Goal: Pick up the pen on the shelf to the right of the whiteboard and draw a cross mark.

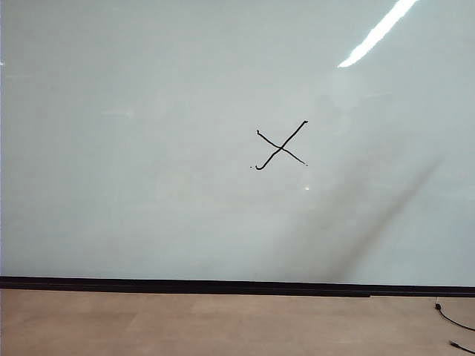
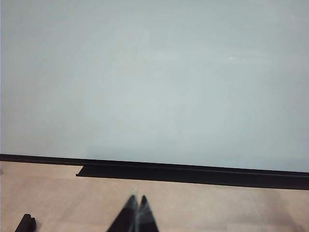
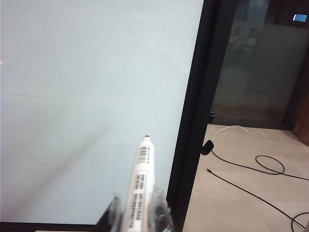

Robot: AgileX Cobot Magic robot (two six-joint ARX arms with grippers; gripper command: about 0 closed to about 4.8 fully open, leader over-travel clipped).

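Cross mark complete, pen held clear of board

Cross mark (image 1: 281, 148) sits on the whiteboard (image 1: 148, 148), right of centre in the exterior view: two thin black strokes that meet near their middles, each slightly curved. A tiny black speck lies just beside its lower left end. Judge the drawing step as done; no arm shows in the exterior view.

Check the right gripper (image 3: 140, 212) in the right wrist view. Its fingers are clamped on the pen (image 3: 140, 186), a slim white marker with printed label bands. The black tip points toward the board and its black frame (image 3: 193, 121), and appears to stand apart from the surface.

Check the left gripper (image 2: 136, 203) in the left wrist view. Its fingertips are together and hold nothing. It hangs above the tan floor (image 2: 217, 208), well apart from the black strip (image 2: 193, 173) along the board's lower edge.

Watch for these faults:
- Stray line. If you swing the right arm while the uncapped tip faces the board, it may touch the glossy surface and spoil the mark.
- Dropped pen. The grip takes only the rear part of the barrel, so a quick wrist turn could let the pen slip.
- Snag. Loose cables (image 3: 251, 169) lie on the floor to the right of the board; keep the arm above them.
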